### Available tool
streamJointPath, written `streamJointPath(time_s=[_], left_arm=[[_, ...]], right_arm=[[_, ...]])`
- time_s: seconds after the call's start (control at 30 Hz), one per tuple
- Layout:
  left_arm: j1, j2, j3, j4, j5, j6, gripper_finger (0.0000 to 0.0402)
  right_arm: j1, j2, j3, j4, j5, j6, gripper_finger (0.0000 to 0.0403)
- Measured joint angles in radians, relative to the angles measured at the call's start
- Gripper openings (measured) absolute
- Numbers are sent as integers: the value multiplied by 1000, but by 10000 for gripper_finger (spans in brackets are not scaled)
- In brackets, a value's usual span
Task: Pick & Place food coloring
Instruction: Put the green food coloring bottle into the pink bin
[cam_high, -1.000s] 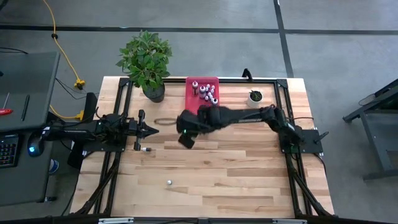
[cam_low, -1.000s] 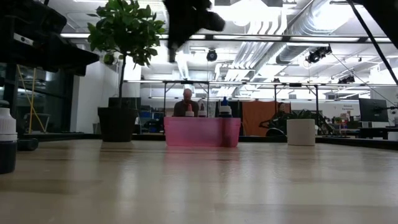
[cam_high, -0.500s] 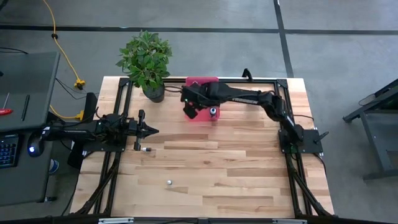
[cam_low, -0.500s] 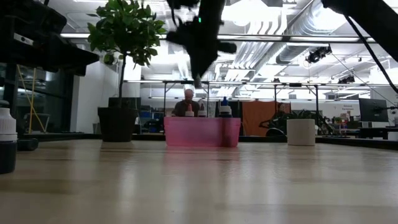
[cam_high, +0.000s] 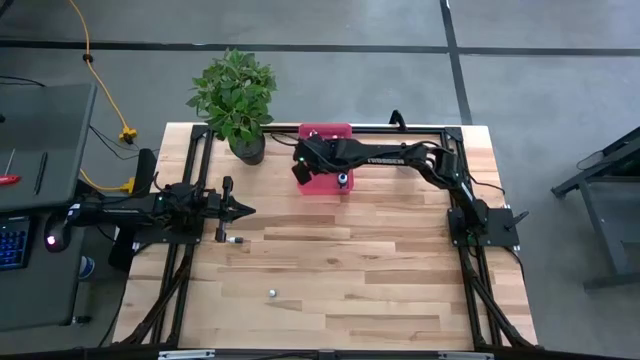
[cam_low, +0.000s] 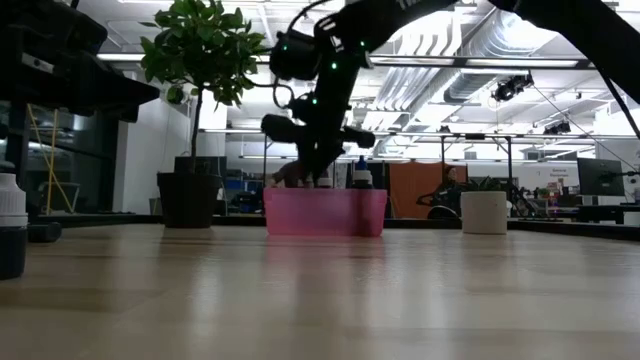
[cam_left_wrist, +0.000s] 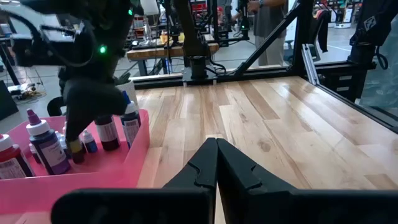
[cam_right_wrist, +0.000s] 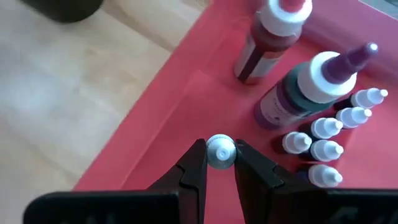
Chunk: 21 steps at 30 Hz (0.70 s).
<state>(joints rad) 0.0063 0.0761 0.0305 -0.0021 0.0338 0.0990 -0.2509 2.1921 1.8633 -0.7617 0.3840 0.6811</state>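
Note:
A pink tray at the table's far edge holds several food coloring bottles: tiny white-capped ones, plus a taller purple one and a dark red one. My right gripper reaches down into the tray's left part, shut on one tiny bottle. My left gripper waits shut at the table's left side, level and touching nothing. Two more tiny bottles lie loose on the wood. My right gripper pinches the tiny bottle just under its white cap between its two fingertips. The fingers slant down from the table's right side. The bottle hangs upright below them inside the tray; whether its bottom rests on the tray floor I cannot tell.
A large potted plant stands left of the tray, and a small white pot with a green plant stands to its right. A black frame runs along the table's sides. Bare wood fills the middle and near part of the table.
My right gripper has carried the tiny bottle from over the table's middle toward the far edge, then down into the pink tray, tipping more steeply downward and rolling a little. Its fingers have stayed shut on the bottle.

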Motion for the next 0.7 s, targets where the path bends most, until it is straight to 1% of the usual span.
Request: streamJointPath(time_s=[0.2,0.33,0.47,0.7], left_arm=[[0,0,0,0,0,0,0],[0,0,0,0,0,0,0],[0,0,0,0,0,0,0],[0,0,0,0,0,0,0]], right_arm=[[-15,0,-67,120,29,61,55],[-19,0,-79,146,41,90,55],[-19,0,-79,146,67,102,55],[-16,0,-79,138,63,100,55]])
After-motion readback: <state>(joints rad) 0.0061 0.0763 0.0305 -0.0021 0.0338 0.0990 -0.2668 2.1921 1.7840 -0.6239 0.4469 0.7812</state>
